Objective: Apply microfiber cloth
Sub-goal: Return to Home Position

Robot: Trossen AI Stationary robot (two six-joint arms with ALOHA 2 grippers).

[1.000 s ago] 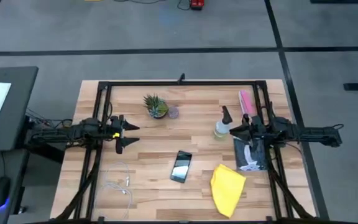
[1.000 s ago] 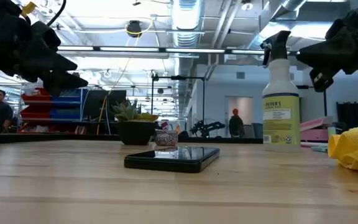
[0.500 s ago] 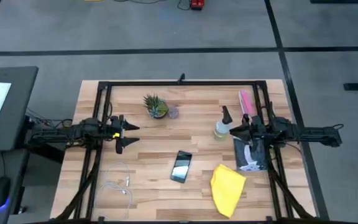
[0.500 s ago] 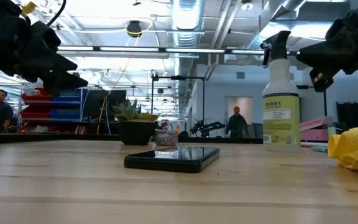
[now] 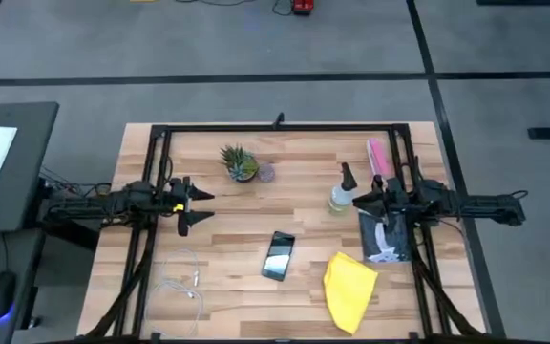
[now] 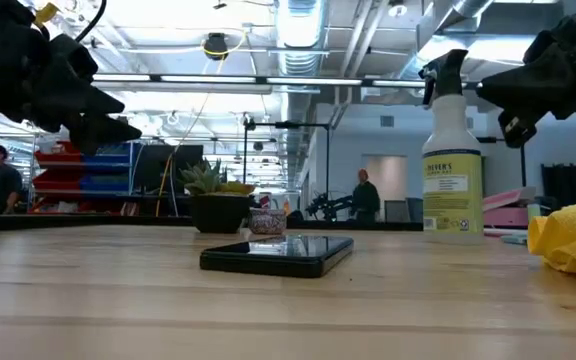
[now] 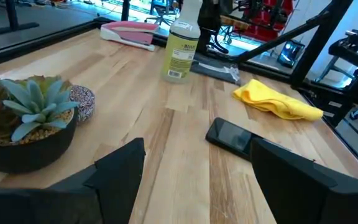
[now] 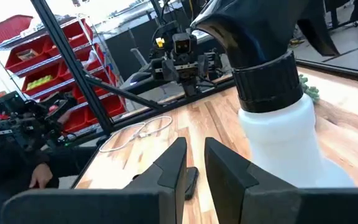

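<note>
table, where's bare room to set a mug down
Bare wood lies mid-table between the plant, phone and left gripper, and at the front between cable and phone. Crowded right: spray bottle, right gripper, pink stapler, microfiber cloth.

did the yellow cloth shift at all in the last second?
No. In the high view the microfiber cloth lies where it did, just right of the phone, with the same outline.

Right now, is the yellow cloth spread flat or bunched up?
Bunched up: the cloth lies in a rumpled heap with folds, not flat.
</note>
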